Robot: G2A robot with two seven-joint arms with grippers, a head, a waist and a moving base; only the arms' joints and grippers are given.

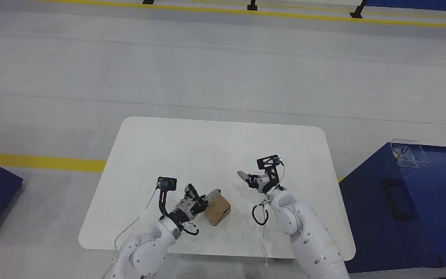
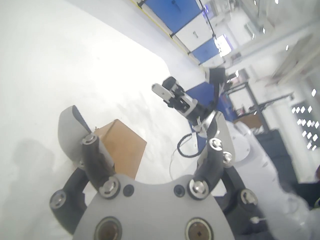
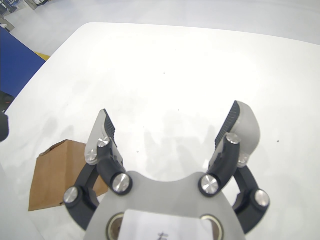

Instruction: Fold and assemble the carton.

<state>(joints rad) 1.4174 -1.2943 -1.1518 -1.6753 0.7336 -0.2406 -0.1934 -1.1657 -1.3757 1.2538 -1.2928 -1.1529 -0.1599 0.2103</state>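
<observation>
At the near edge of the table (image 1: pixel 209 143), the L gripper (image 1: pixel 200 199) hung well above it w/ its fingers (image 2: pixel 71 123) spread and nothing clamped btwn them. In the L wrist view one grey finger w/ a dark ribbed pad stood just in front of a corner of the carton (image 2: pixel 122 146); whether it touched couldn't be judged. The R gripper (image 3: pixel 170 108) hung over bare tabletop, likewise released, w/ both ribbed pads wide apart and nothing btwn them. The carton was small, brown cardboard and box-shaped. It lay on the table just beyond the L gripper's tips, btwn the two arms and much nearer the L one, near the R gripper but apart from it. Its visible faces looked closed, w/ a crease running down one face and a small tab edge showing at one end in the R wrist view. A black cable (image 1: pixel 259 213) looped beside the R arm's wrist. Farther out, the rest of the white tabletop was brightly lit. Past the table lay grey floor w/ a yellow line (image 1: pixel 49 162). A blue platform (image 1: pixel 397 202) stood beside the table on the R side, w/ a clear container (image 1: pixel 409 151) on it.
</observation>
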